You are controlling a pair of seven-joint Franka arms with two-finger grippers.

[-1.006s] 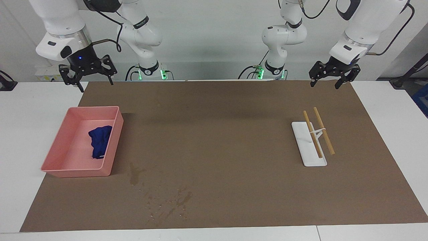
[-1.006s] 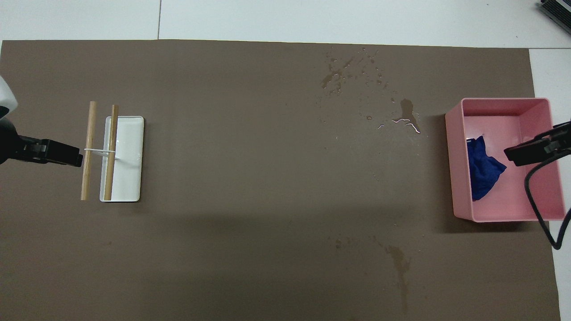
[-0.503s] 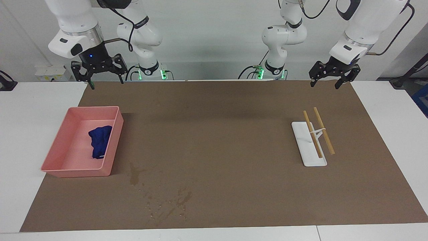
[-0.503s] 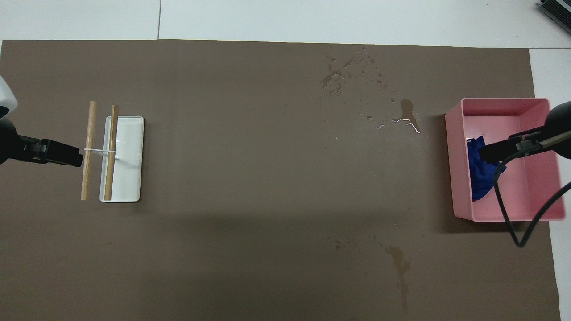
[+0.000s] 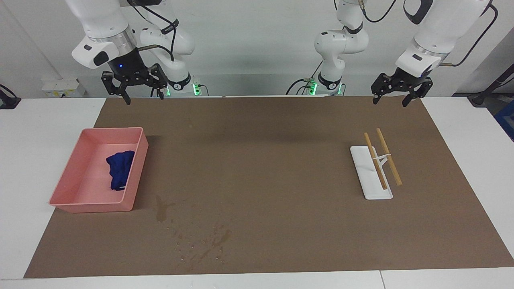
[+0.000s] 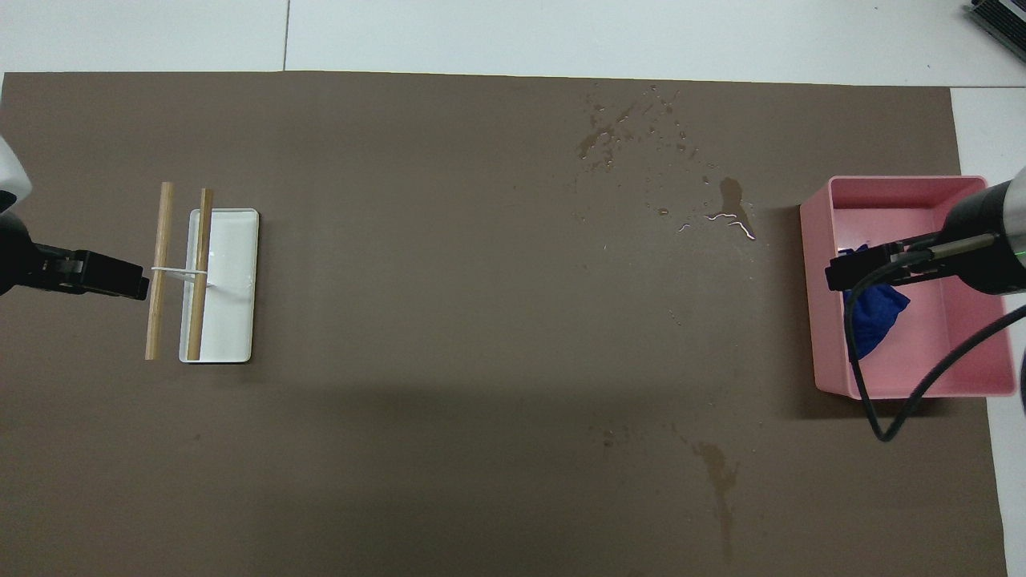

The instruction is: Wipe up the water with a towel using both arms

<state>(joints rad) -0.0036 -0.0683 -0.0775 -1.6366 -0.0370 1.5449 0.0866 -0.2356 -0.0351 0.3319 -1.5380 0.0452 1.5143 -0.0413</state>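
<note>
Facing view: right tool (image 5: pixel 143 96) raised, fingers spread, over mat edge

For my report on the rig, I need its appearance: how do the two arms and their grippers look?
Both arms are glossy white with rounded joints and black bands, and loose black cables run along them. Each base shows green lights. The left gripper and right gripper are black, built of open linkage frames with thin fingers. A small blue light glows on the right wrist.

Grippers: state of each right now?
Left gripper: open, holding nothing, raised over the mat's edge.
Right gripper: open, holding nothing, raised.
</note>
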